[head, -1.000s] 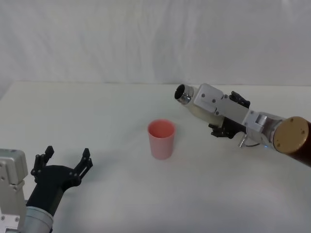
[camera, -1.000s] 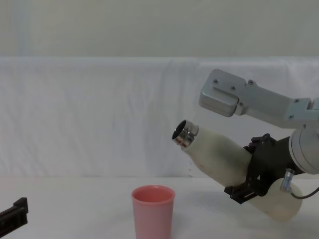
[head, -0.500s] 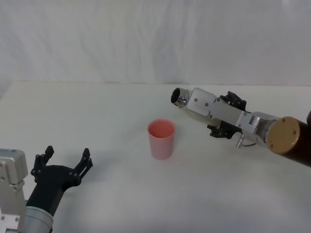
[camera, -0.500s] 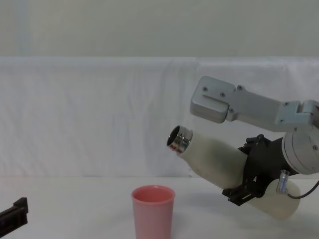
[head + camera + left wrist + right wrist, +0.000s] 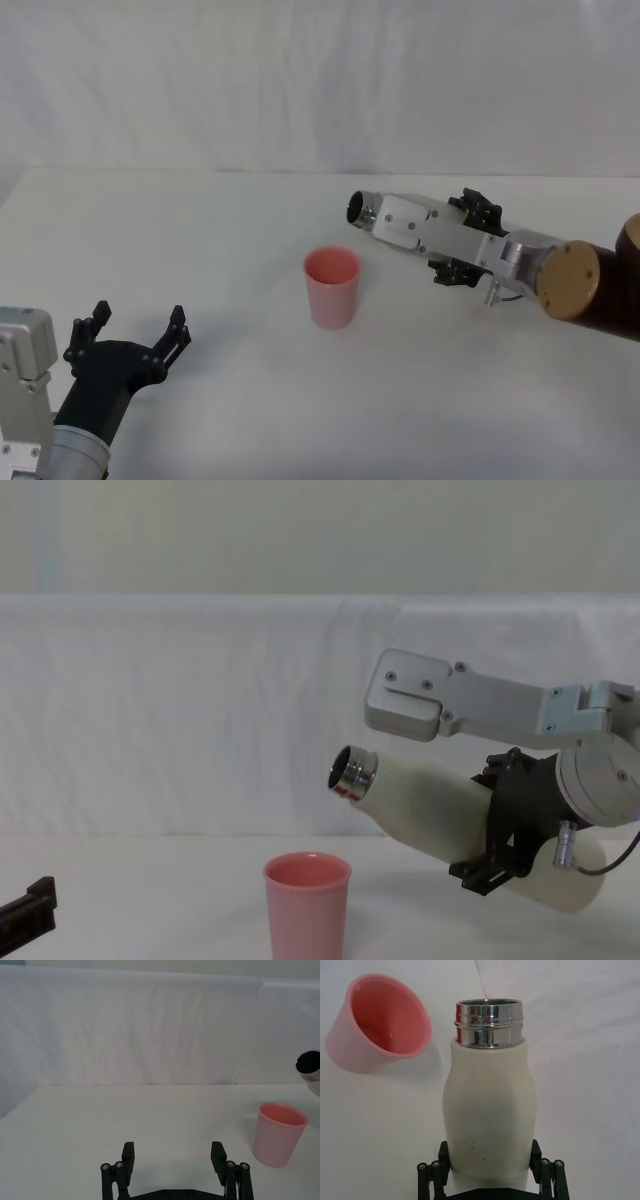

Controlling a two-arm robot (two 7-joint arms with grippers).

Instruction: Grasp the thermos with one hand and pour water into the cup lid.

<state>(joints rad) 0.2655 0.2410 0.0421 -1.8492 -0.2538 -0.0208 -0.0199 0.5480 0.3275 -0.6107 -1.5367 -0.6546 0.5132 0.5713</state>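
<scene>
The cream-white thermos (image 5: 430,805) hangs tilted well over above the table, with my right gripper (image 5: 497,832) shut around its lower body. Its open steel neck (image 5: 361,208) points left and slightly up, just right of and above the pink cup lid (image 5: 332,286). The cup lid (image 5: 307,904) stands upright on the table. In the right wrist view the thermos (image 5: 489,1105) sits between the black fingers (image 5: 432,1176), with the cup lid (image 5: 375,1025) beside its mouth. No water stream shows. My left gripper (image 5: 138,320) rests open near the table's front left.
A white table (image 5: 200,230) with a white cloth backdrop (image 5: 320,80) behind it. In the left wrist view the left gripper (image 5: 173,1156) faces open table, with the cup lid (image 5: 278,1134) far off to one side.
The right arm has tipped the thermos further over. Its mouth has moved left and lower, closer to the cup lid. The left arm and the cup lid have not moved.
</scene>
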